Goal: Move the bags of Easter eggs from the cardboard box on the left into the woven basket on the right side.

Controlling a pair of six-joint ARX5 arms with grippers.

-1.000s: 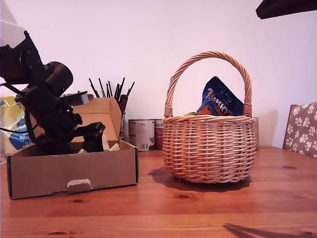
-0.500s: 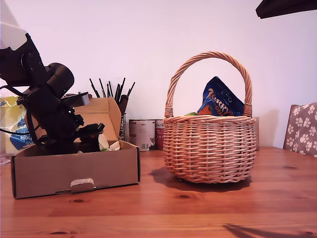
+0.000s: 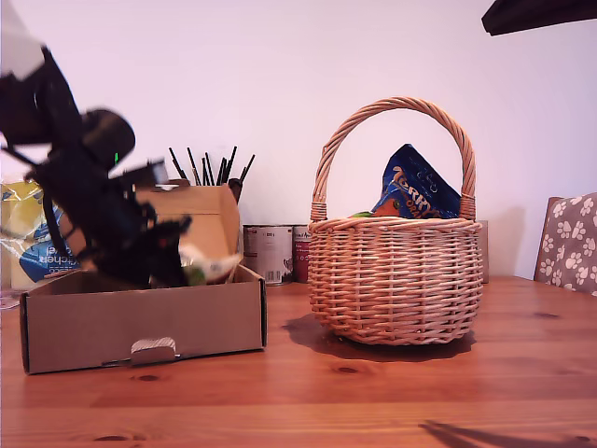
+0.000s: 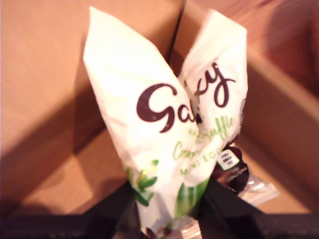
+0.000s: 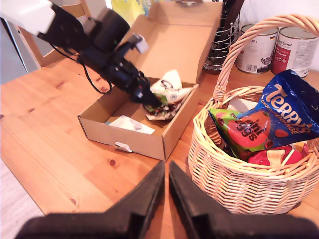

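Note:
My first gripper (image 4: 167,219) is shut on the lower end of a white-green Galaxy bag (image 4: 164,129), holding it upright over the floor of the cardboard box (image 4: 45,164). In the exterior view that gripper (image 3: 187,266) sits blurred inside the box (image 3: 140,322) at the exterior view's left, the bag (image 3: 210,261) just above the box wall. The woven basket (image 3: 396,280) stands at the exterior view's right with a dark blue bag (image 3: 415,191) sticking out. My second gripper (image 5: 166,199) hangs shut high above the table, looking down on the basket (image 5: 239,179), the blue bag (image 5: 289,112) and a red bag (image 5: 274,157).
A flat white packet (image 5: 130,124) lies on the box floor. Behind the box stand a holder of dark utensils (image 3: 210,173), two cans (image 3: 270,252) and a yellow-blue pack (image 3: 23,233). A paw-print chair back (image 3: 569,243) is at the exterior view's right edge.
My first gripper has risen inside the box with the white-green bag, which now shows above the box wall. The basket has not moved.

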